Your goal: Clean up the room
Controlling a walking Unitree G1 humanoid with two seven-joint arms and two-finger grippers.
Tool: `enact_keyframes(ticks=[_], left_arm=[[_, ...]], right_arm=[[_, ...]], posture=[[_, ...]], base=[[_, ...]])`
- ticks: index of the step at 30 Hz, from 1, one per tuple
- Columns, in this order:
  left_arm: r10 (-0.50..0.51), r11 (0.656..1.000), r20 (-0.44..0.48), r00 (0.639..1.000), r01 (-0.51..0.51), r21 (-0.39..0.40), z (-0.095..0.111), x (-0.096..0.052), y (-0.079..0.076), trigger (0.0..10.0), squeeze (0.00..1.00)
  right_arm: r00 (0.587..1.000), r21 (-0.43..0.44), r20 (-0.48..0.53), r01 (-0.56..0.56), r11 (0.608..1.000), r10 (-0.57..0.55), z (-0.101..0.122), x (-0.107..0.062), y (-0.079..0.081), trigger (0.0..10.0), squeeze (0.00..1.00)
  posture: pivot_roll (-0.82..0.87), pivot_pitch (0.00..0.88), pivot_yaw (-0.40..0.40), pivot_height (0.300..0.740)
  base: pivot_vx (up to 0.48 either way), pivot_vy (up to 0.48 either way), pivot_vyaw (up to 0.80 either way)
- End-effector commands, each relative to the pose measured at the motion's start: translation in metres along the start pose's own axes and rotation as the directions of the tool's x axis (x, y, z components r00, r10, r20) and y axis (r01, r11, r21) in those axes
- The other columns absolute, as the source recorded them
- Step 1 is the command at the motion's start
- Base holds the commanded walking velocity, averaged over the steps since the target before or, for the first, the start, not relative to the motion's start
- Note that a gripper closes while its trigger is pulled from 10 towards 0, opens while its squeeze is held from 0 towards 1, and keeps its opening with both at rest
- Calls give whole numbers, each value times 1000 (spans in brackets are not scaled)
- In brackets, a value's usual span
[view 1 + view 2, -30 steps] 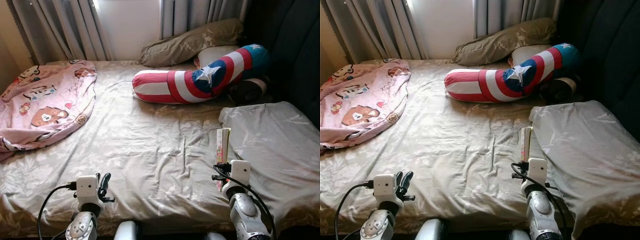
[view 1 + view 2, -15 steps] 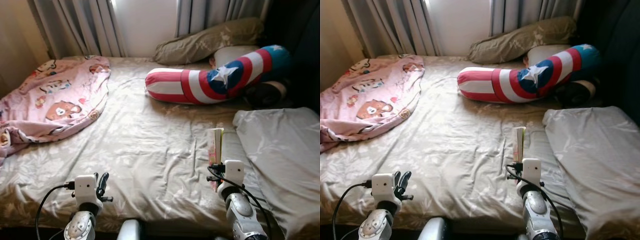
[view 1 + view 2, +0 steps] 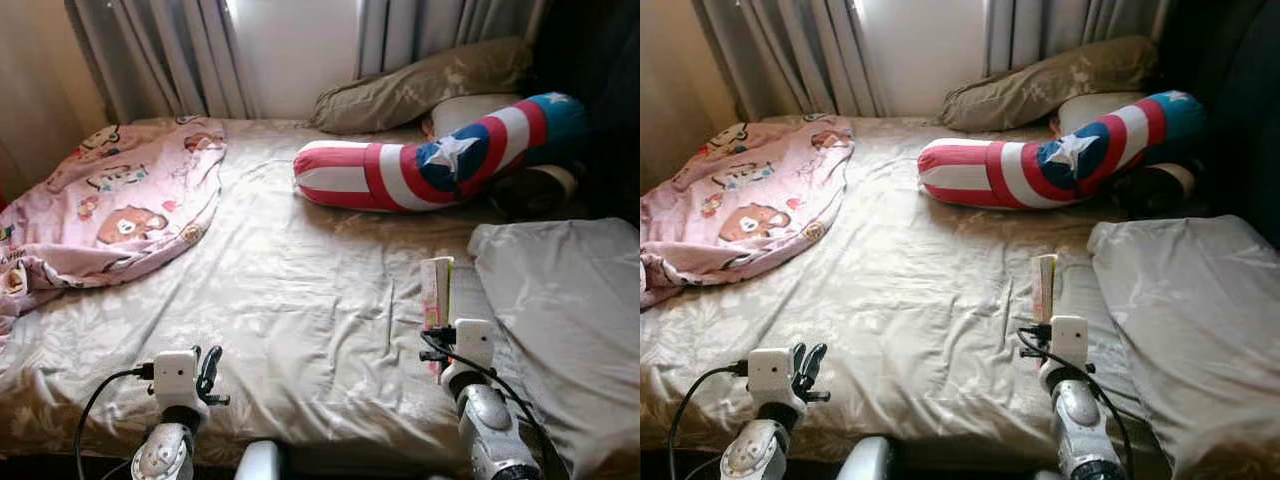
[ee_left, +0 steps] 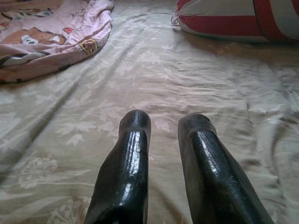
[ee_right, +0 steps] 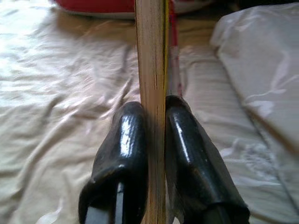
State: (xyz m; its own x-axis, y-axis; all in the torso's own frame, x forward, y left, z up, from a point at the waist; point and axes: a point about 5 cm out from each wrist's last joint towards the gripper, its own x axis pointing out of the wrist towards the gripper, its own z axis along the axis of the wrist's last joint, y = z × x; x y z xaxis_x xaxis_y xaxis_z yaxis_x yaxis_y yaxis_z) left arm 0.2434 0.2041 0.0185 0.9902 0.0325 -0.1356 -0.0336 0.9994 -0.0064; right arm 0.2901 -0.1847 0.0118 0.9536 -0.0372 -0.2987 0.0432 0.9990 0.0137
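The book (image 5: pixel 152 70) is standing on edge in the right claw (image 5: pixel 156 140), the two black fingers (image 5: pixel 122 154) pinching it from both sides, so its pale page edges are facing the wrist camera. It is a thin, stiff, flat thing with a pinkish cover, and it is hanging just above the bed (image 3: pixel 300 290), near the front edge and beside the grey pillow (image 3: pixel 570 300). Gripping it low and upright probably keeps the pages shut and the cover from flopping — a sensible hold for carrying it off to wherever books belong.

The left claw (image 4: pixel 163 140) is hovering low over the sheet near the front edge, its glossy, rounded fingers (image 4: pixel 128 163) standing slightly apart with nothing between them.

The sheet is looking soft and creased, olive-beige with a faint leaf print. A pink cartoon blanket (image 3: pixel 110 200) is lying rumpled at the robot's left, partly sliding off the bed's side — likely another job for tidying. At the head of the bed a long bolster (image 3: pixel 430 165) in red, white and blue with a star is resting against an olive pillow (image 3: pixel 420 85), under grey curtains (image 3: pixel 170 50).
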Motion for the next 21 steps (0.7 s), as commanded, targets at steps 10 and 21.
enact_keyframes(ticks=[10,21], left_arm=[[-6,1000,0,1000,6,18,2,0,1,10000,0],[-11,1000,1,1000,11,22,2,-1,2,10000,0]], right_arm=[[998,3,64,-20,1000,19,18,9,9,10000,0],[998,4,60,-11,1000,11,16,9,8,10000,0]], posture=[[54,0,24,625],[54,0,27,625]], base=[[379,0,0],[427,0,0]])
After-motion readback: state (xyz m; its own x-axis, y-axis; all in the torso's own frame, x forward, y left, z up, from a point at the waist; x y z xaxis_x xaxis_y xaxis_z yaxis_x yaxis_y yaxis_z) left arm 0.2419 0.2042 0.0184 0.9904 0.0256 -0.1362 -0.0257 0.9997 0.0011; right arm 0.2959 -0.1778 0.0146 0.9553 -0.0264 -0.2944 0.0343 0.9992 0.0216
